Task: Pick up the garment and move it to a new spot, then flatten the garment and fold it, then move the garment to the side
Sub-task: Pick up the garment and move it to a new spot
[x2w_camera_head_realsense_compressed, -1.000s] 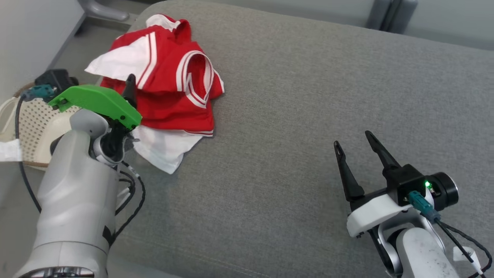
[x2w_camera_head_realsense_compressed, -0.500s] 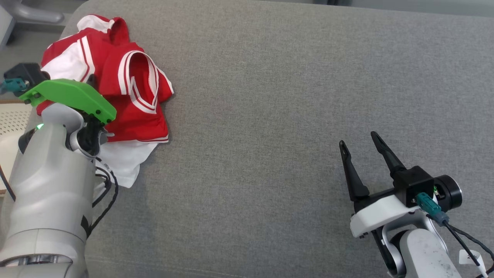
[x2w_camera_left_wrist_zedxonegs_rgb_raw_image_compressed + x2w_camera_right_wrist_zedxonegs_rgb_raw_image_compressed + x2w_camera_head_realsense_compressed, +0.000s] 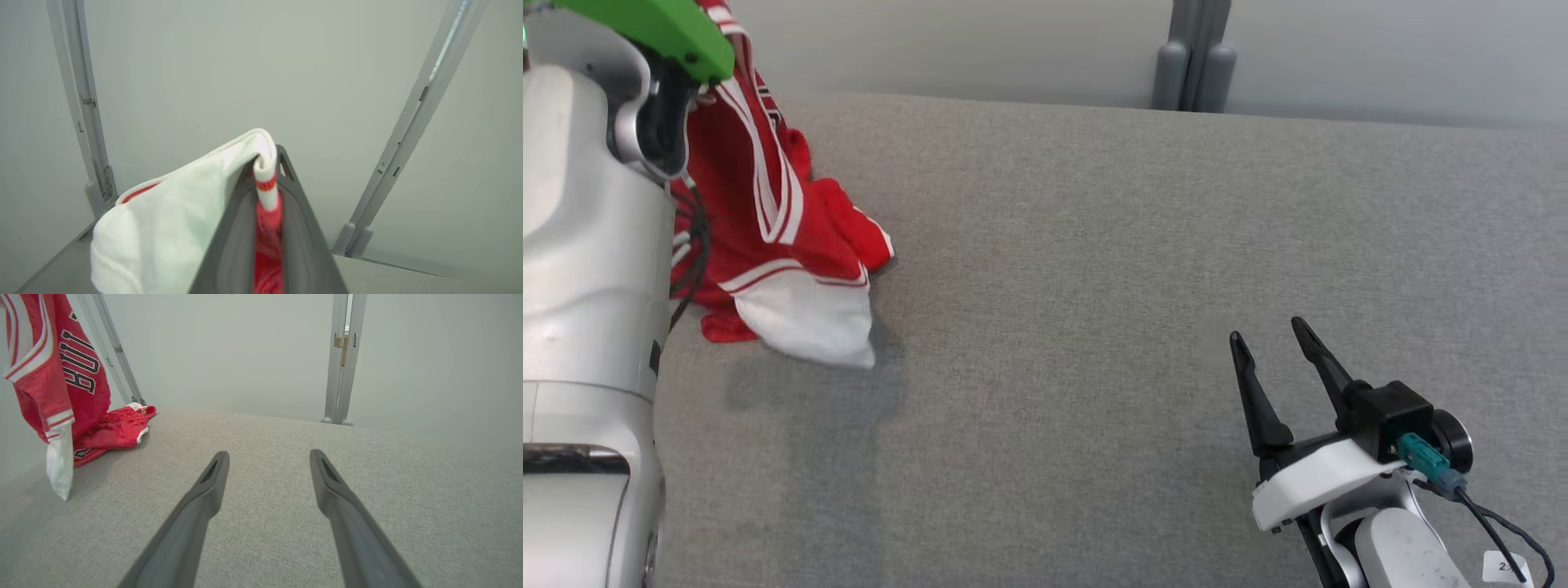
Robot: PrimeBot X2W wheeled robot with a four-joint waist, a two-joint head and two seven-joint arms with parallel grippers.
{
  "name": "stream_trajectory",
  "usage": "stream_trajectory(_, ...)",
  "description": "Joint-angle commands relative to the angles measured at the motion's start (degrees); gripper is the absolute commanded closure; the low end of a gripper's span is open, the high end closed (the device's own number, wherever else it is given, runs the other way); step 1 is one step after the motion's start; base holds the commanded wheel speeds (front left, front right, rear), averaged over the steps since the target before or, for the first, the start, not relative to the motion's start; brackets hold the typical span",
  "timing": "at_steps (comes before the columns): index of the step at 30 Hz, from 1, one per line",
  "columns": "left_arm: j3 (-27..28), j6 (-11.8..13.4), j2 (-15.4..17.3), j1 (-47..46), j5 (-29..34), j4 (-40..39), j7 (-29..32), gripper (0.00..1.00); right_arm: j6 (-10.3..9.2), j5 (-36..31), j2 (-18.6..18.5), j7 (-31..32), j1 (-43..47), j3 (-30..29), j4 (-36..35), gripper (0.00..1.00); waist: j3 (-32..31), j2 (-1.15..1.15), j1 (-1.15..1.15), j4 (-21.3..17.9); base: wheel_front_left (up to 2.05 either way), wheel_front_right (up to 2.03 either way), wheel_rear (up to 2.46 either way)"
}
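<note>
One garment (image 3: 768, 237), a red-and-white jersey; two grippers. Left gripper (image 3: 266, 171): fingers pinched shut on a white-trimmed edge, cloth hanging below them, its lower end resting on the bench (image 3: 1094, 286) near the far left corner. Right gripper (image 3: 1266, 330): fingers spread wide, empty, by the near right edge, well apart from the garment.

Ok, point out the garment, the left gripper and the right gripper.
garment (image 3: 833, 224), head view, on its red cloth.
left gripper (image 3: 266, 161), left wrist view, between the fingertips pinching the hem.
right gripper (image 3: 1267, 330), head view, in the gap between its open fingertips.
</note>
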Motion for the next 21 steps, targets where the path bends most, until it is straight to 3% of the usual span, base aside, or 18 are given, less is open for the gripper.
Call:
stream_trajectory(1,-0.61,-0.34,-0.42,-1.9,0.46,-1.48,0.24,1.0,-0.06,0.55,-0.21,-0.49,1.08,0.03,0.54,0.0,-2.85,0.0,0.0,-3.89,0.0,0.0,0.0)
stream_trajectory(12,-3.97,0.52,-4.77,-6.96,1.47,-14.91,1.08,1.0,-0.06,2.47,-0.17,-2.1,0.17,-0.71,1.79,0.0,-1.16,0.0,0.0,-15.74,0.0,0.0,0.0)
stream_trajectory(21,-11.16,0.6,-7.89,0.11,2.61,-18.21,2.86,1.0,-0.05,3.42,-0.16,-3.03,-1.86,-0.49,2.16,0.0,2.94,0.0,0.0,-22.01,0.0,0.0,0.0)
